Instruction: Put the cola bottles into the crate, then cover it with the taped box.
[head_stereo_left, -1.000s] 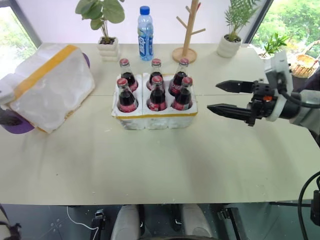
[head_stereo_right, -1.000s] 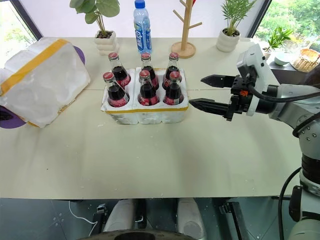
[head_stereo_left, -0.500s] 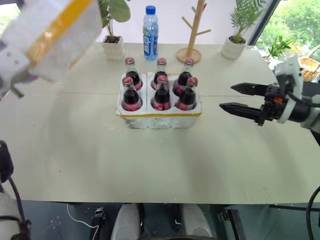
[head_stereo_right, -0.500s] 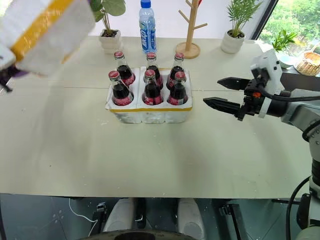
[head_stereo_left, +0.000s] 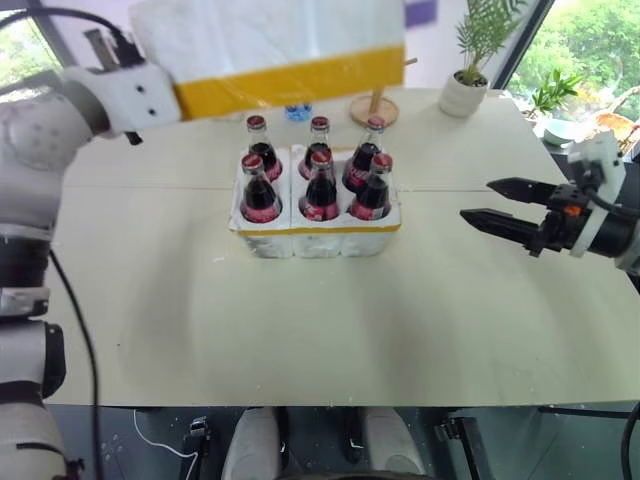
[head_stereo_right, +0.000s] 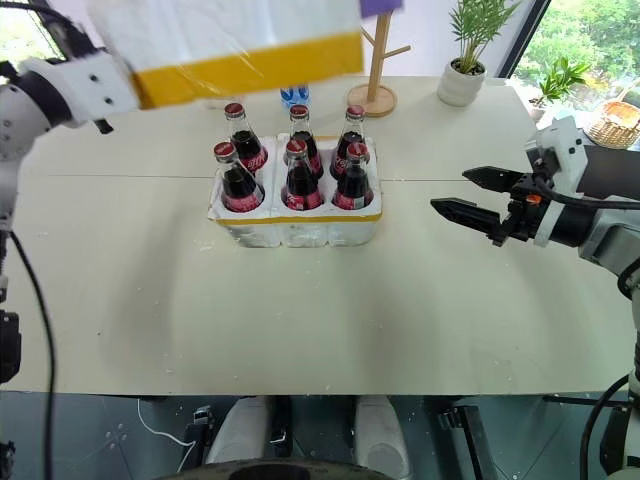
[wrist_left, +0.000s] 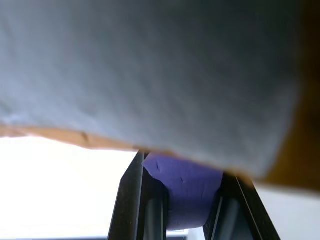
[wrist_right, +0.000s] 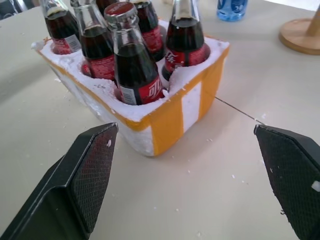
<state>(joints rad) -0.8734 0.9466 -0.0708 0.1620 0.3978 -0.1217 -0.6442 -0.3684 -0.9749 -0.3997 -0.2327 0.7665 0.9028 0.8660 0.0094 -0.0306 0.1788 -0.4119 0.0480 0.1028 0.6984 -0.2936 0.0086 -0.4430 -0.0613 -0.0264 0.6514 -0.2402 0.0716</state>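
We see six red-capped glass cola bottles (head_stereo_left: 318, 170) standing in the low white styrofoam crate (head_stereo_left: 316, 236). The left gripper (wrist_left: 182, 200), clamped on a purple handle (wrist_left: 187, 187), holds the yellow-taped styrofoam box (head_stereo_left: 270, 45) above them (airborne), while the right gripper (head_stereo_left: 492, 203) hovers alongside, fingers spread and empty.

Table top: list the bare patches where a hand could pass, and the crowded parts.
Free: the wide strip of table between the crate and the near edge, and the stretch left of the crate. Between crate and open right gripper is a bare gap. Crowded: the far edge, with wooden stand and potted plant.
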